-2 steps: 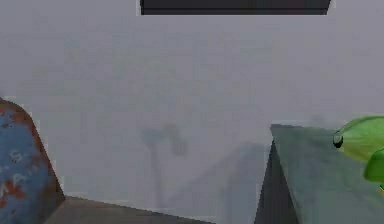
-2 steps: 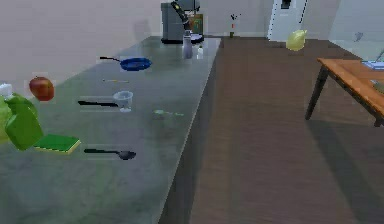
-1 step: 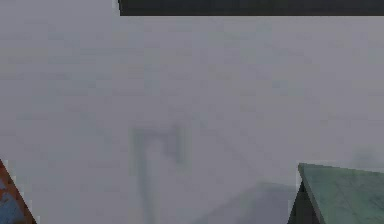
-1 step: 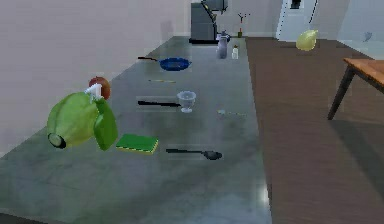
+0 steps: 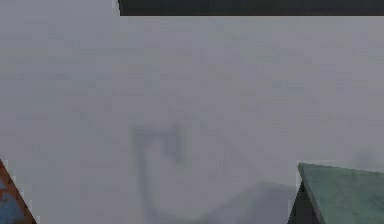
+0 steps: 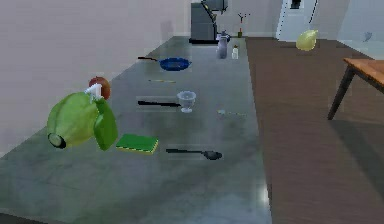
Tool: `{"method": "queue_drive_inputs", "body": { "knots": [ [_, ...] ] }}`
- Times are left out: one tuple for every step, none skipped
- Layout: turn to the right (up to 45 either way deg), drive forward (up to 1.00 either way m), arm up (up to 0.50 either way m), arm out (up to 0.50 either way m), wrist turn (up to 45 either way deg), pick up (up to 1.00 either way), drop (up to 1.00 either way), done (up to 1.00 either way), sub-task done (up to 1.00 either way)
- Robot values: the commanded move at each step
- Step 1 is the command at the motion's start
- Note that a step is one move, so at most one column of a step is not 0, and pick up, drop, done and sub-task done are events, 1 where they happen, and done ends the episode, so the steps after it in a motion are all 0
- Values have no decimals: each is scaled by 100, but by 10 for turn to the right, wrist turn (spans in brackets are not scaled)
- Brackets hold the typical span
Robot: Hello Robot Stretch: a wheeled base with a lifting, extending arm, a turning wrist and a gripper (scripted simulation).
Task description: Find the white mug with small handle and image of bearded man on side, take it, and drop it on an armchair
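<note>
In the arm side view a long grey countertop (image 6: 215, 140) runs away from me. Near its middle stands a small pale, see-through cup (image 6: 186, 100); I make out no handle or image on it. Farther back are a blue bowl (image 6: 175, 64), a greyish bottle (image 6: 222, 48) and a small white shaker (image 6: 235, 53). A yellow-green shape (image 6: 308, 40) sits out on the brown floor at the far right; I cannot tell what it is.
On the counter: a big green rounded object (image 6: 78, 122), a flat green pad (image 6: 137, 144), a dark spoon (image 6: 195, 153), a dark utensil (image 6: 158, 102), a coffee machine (image 6: 204, 20). A wooden table (image 6: 362, 72) stands right. A grey wall (image 5: 190, 100) is close ahead, with a green-topped surface (image 5: 345, 195) low right.
</note>
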Motion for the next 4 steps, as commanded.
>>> {"method": "queue_drive_inputs", "body": {
  "knots": [
    [0, 0, 38, 0, 0, 0, 0, 0, 0],
    [0, 0, 0, 50, 0, 0, 0, 0, 0],
    [0, 0, 0, 0, 450, 0, 0, 0, 0],
    [0, 0, 0, 0, 450, 0, 0, 0, 0]
  ]
}}
